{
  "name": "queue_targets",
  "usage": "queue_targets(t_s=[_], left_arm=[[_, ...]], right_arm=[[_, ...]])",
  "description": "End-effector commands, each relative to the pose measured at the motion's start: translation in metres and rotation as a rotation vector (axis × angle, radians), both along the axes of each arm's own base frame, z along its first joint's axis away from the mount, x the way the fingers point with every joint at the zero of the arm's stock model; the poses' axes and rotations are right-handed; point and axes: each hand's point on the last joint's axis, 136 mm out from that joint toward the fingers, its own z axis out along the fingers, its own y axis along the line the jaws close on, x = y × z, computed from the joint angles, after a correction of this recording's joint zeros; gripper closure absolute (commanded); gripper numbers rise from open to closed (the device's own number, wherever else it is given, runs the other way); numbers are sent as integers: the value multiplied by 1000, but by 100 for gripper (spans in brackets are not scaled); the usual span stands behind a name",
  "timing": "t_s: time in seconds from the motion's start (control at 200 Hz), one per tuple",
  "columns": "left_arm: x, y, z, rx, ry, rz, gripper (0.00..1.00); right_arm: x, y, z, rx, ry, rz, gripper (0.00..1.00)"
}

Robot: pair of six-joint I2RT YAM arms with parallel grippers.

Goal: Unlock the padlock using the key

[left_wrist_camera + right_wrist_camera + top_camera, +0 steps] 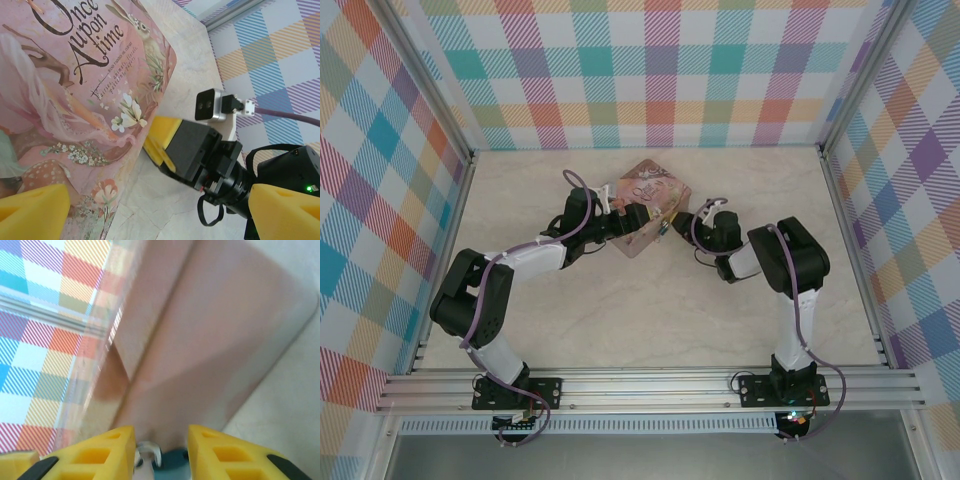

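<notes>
I'm pinning the padlock (172, 460) at the tin's (75, 100) edge in the right gripper (161, 431) to steady it, left gripper (159, 202) gaping alongside.

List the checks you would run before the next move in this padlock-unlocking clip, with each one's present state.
1. padlock located, sitting between the fingers of the right gripper: ok.
2. right gripper clamped firmly on the padlock: cannot tell.
3. key located and held: cannot tell.
4. left gripper open, at the tin: ok.
5. Grippers apart from each other, on opposite sides of the tin: ok.
6. Keyhole facing a gripper: cannot tell.
</notes>
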Motion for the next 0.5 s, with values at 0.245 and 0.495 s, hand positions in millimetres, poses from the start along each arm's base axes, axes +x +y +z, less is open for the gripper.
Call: queue_targets(t_s=[0.245,0.495], left_arm=[[-30,28,-80,152,276,56,7],[-28,26,-81,141,279,56,9]], right_arm=[[-7,-12,21,-7,-50,-16,65],[-41,-2,0,-21,-27,72,66]])
